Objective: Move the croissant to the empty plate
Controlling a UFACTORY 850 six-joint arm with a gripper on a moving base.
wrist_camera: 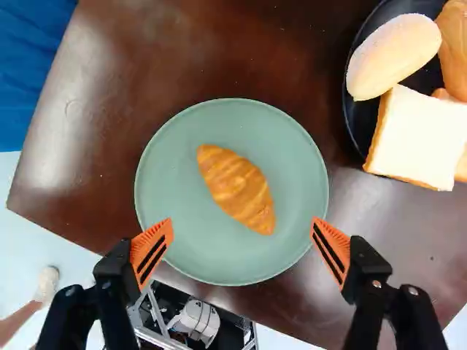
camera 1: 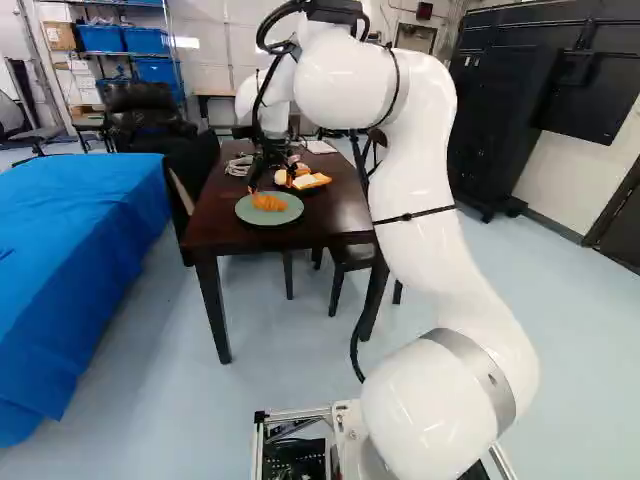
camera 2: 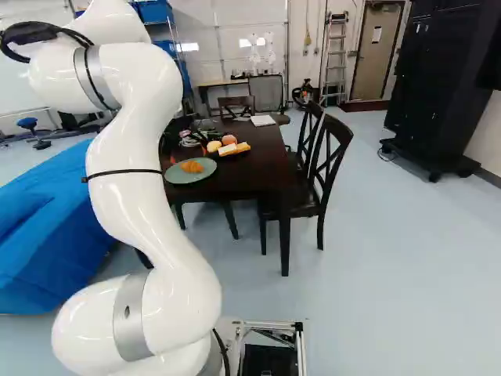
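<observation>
Claw (wrist_camera: 242,220) high over bench (wrist_camera: 73,146), fingers wide apart, gripping nothing. Croissant (wrist_camera: 235,188) just ahead at twelve o'clock, long axis eleven to five, five-o'clock end nearest claw. Lies on green plate (wrist_camera: 168,168). Farther, toward two: black dish (wrist_camera: 353,117), breads (wrist_camera: 419,135). Placing looks done; likely next, rise clear without nudging croissant.

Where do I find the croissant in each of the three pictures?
Left base view: the croissant lies a little left of the middle, on the green plate.
Right base view: left of the middle again, just right of the white arm.
Wrist view: on that plate, roughly between the open gripper's fingers and ahead of them.
Shared landmark: the dark plate of bread beside the green one.
</observation>
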